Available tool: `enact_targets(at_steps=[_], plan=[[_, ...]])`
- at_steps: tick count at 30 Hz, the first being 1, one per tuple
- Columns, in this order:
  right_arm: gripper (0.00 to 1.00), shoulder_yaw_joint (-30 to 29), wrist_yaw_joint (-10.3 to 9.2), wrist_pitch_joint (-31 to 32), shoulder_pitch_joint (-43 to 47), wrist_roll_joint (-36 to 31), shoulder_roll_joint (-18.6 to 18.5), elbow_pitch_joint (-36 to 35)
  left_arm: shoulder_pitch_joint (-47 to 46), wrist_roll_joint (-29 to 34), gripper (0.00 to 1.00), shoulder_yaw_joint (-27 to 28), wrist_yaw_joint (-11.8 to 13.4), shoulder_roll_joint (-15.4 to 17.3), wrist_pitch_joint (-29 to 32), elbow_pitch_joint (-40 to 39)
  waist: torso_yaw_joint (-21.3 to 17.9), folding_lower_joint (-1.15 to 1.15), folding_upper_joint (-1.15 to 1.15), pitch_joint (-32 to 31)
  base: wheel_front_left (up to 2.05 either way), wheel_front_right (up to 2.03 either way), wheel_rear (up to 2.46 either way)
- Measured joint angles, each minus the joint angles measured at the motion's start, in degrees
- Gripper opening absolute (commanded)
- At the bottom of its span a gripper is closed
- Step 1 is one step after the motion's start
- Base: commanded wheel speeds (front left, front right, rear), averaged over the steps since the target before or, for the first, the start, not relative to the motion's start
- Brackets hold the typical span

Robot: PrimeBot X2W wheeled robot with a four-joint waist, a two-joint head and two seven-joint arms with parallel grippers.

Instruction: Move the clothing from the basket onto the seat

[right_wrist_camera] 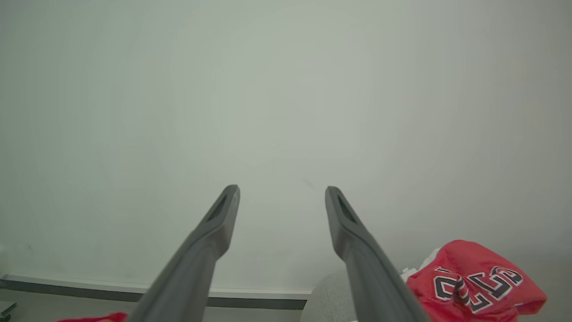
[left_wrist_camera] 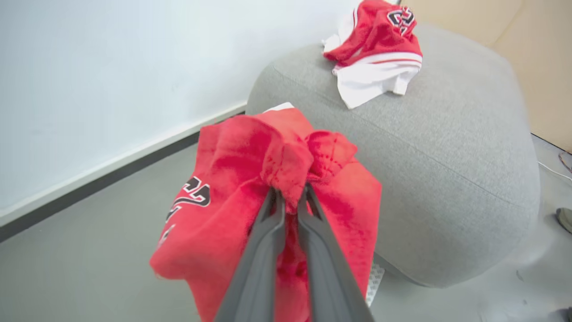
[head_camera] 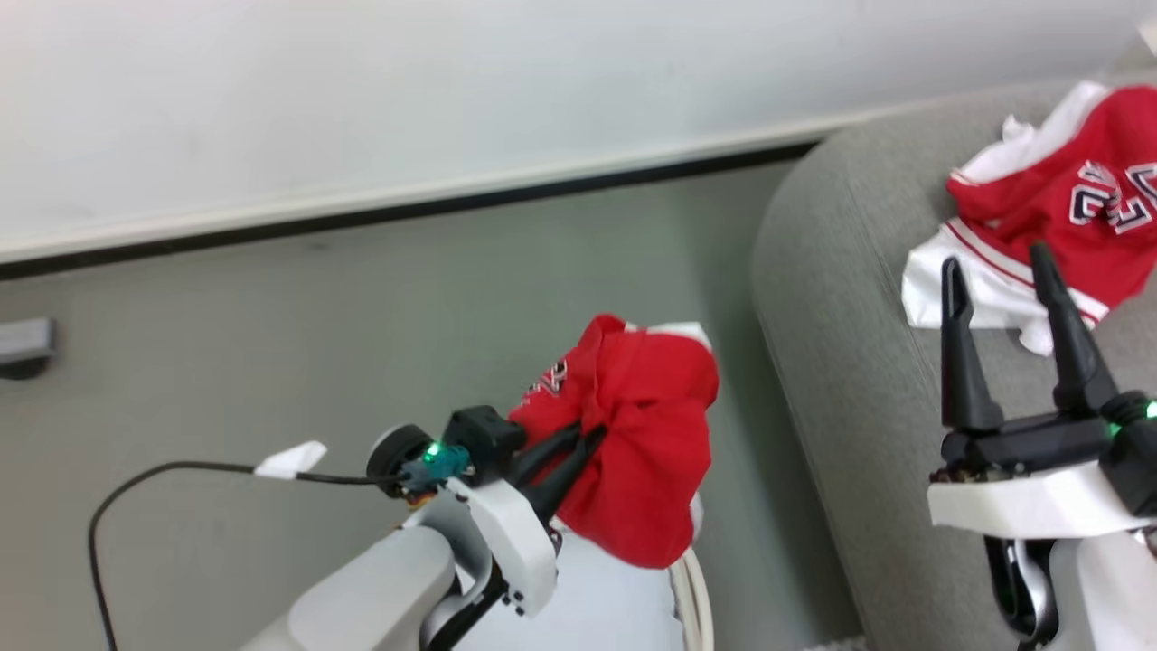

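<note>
A bunched red jersey (head_camera: 646, 452) with a printed number hangs in the air, pinched near its top by my left gripper (head_camera: 587, 438), which is shut on it; the left wrist view shows the same jersey (left_wrist_camera: 223, 205) gathered at the left gripper (left_wrist_camera: 290, 196). A perforated white bit of the basket (left_wrist_camera: 374, 277) peeks out beneath it. To the right stands the grey seat (head_camera: 850, 325) (left_wrist_camera: 447, 147) (right_wrist_camera: 326, 297), with a second red and white jersey (head_camera: 1058, 208) (left_wrist_camera: 380, 49) (right_wrist_camera: 473, 281) lying on it. My right gripper (head_camera: 994, 262) (right_wrist_camera: 282, 191) hovers open above the seat, just in front of that jersey, holding nothing.
A white wall with a dark baseboard (head_camera: 407, 212) runs behind the grey floor. A black cable with a white tag (head_camera: 289, 459) hangs from my left arm at left, near a small grey object (head_camera: 23, 344). A beige panel (left_wrist_camera: 536, 53) stands beyond the seat.
</note>
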Motion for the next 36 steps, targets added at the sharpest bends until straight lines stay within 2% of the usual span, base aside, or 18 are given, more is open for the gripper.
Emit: enact_targets(at_steps=[9,18,27,36], plan=[[1.0,2.3,0.0,0.0,2.9,1.0,0.0,3.0,0.9,-0.5,0.0,5.0,3.5,3.8,0.1,-11.5,3.6,-0.01,0.0,-6.3,0.0,0.0,0.0],[1.0,5.7,0.0,0.0,4.5,3.4,0.0,4.7,-1.2,-2.3,0.0,9.3,7.1,7.3,3.2,-21.2,5.7,0.0,0.0,-10.4,0.0,0.0,0.0],[1.0,9.7,0.0,0.0,5.7,5.0,0.0,6.1,-2.2,-4.6,0.0,11.8,9.5,9.5,5.5,-26.7,6.3,0.0,0.0,-12.2,0.0,0.0,0.0],[1.0,12.0,0.0,0.0,5.7,5.2,0.0,6.7,-1.6,-4.9,0.0,12.0,10.6,9.8,5.5,-28.3,6.2,0.0,0.0,-12.4,0.0,0.0,0.0]])
